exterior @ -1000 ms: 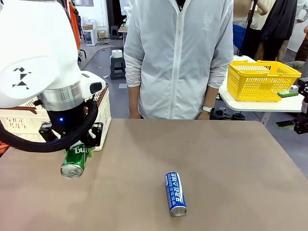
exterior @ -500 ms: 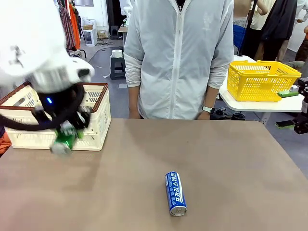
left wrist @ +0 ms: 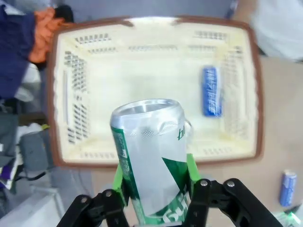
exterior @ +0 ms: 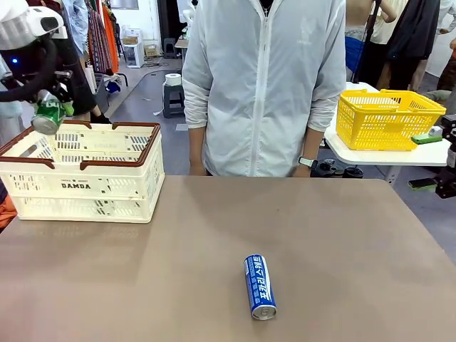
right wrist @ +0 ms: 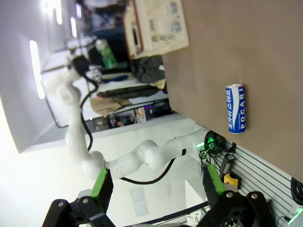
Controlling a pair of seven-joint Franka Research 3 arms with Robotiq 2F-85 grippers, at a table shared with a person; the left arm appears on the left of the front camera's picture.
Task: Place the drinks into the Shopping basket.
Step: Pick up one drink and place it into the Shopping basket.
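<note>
The left gripper [left wrist: 154, 189] pinches a green can [left wrist: 151, 156] above the Shopping basket [exterior: 85, 167], over its open inside; released there, it would drop into the basket. The can is slim, silver-ended (one blue can [left wrist: 211, 91] lies inside already). Another blue can [exterior: 260, 286] lies on the table [exterior: 356, 271]. The right gripper [right wrist: 154, 182] is spread wide.

left gripper [left wrist: 156, 189] clamped on green can [left wrist: 151, 156] | hanging above Shopping basket [left wrist: 61, 94] | blue can [left wrist: 211, 91] lying inside basket | another blue can [left wrist: 287, 187] on table [left wrist: 279, 118]
</note>
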